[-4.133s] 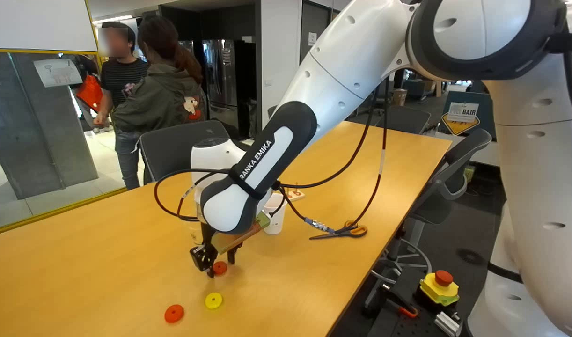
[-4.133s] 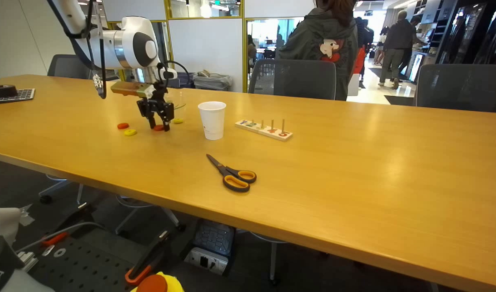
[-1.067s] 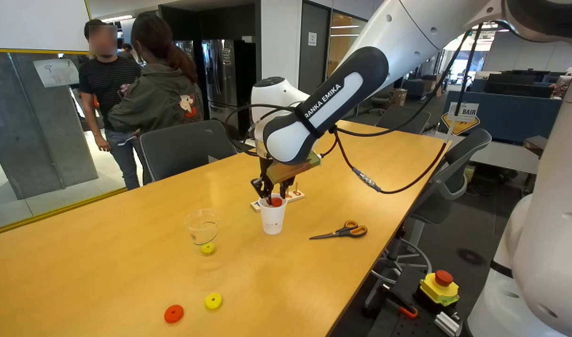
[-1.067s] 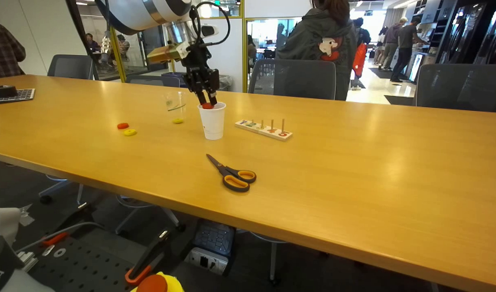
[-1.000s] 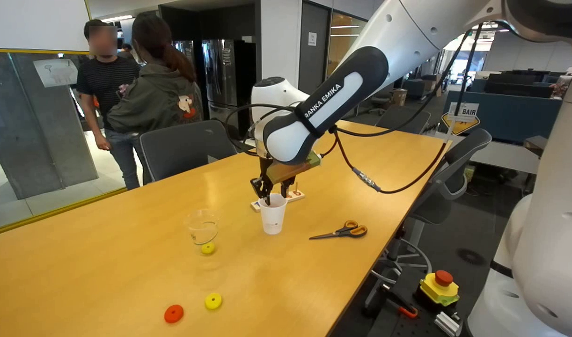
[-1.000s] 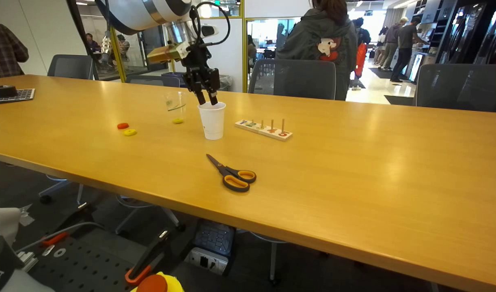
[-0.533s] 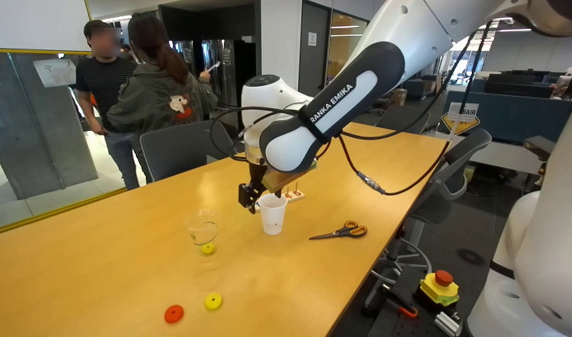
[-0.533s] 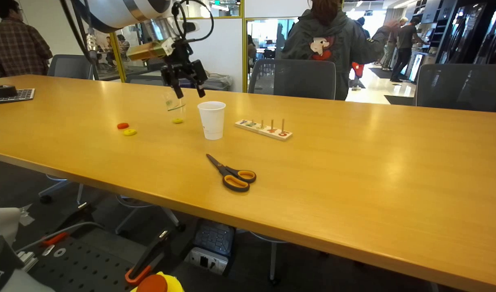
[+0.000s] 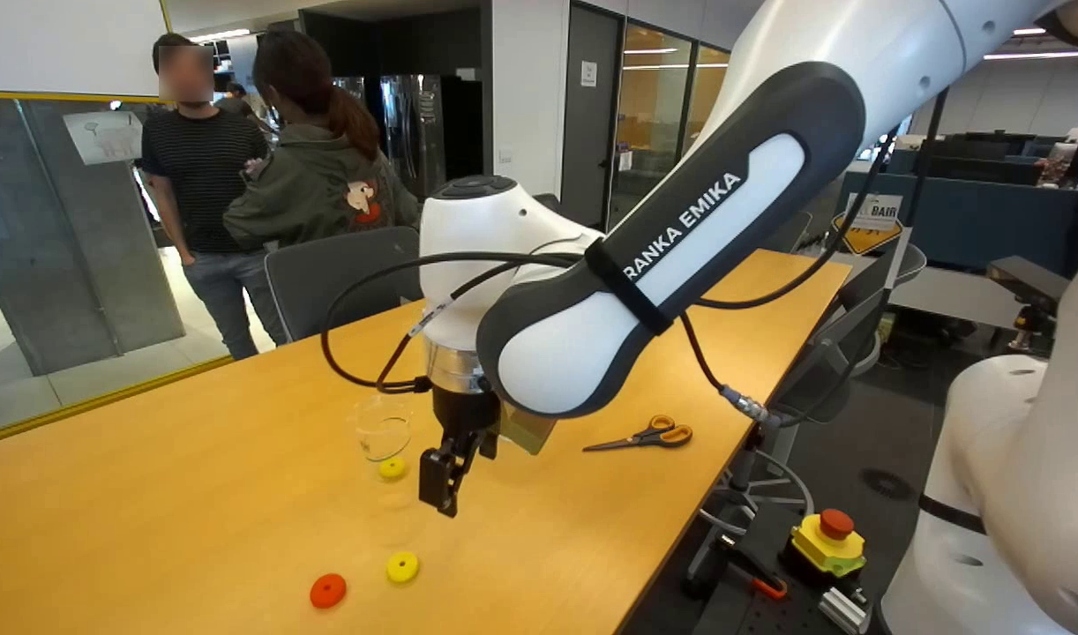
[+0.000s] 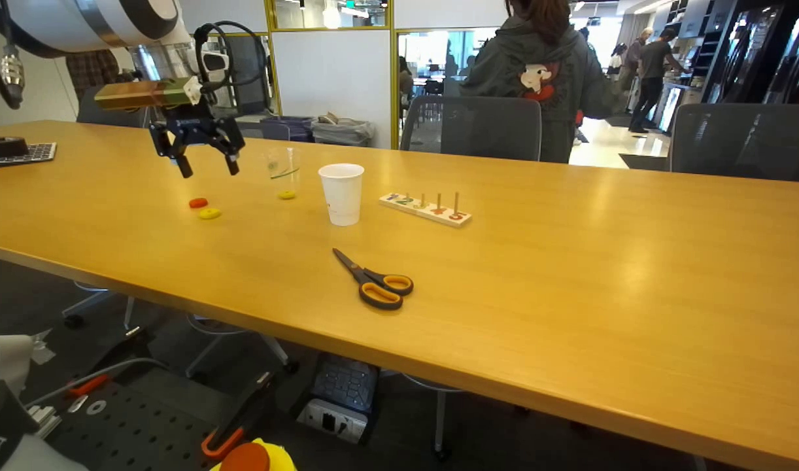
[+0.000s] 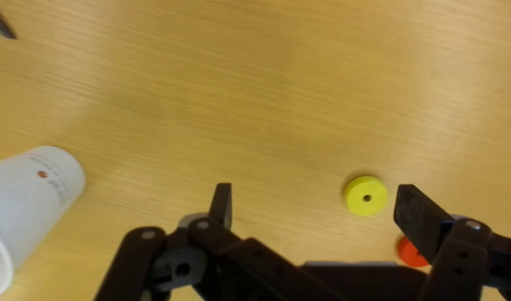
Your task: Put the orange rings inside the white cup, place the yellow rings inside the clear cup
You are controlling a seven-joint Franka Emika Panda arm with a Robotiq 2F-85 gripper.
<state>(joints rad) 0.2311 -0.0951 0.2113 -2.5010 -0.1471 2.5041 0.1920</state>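
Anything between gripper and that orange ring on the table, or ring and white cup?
Nothing visible blocks either leg. The open gripper hangs above the table; the yellow ring close beside the orange ring, not touching, might crowd the grasp. The clear cup is off the line to the white cup.

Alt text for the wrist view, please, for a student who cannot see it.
An open, empty gripper hangs above a table bearing a yellow ring, a partly hidden orange ring and, cut off at left, a white cup.
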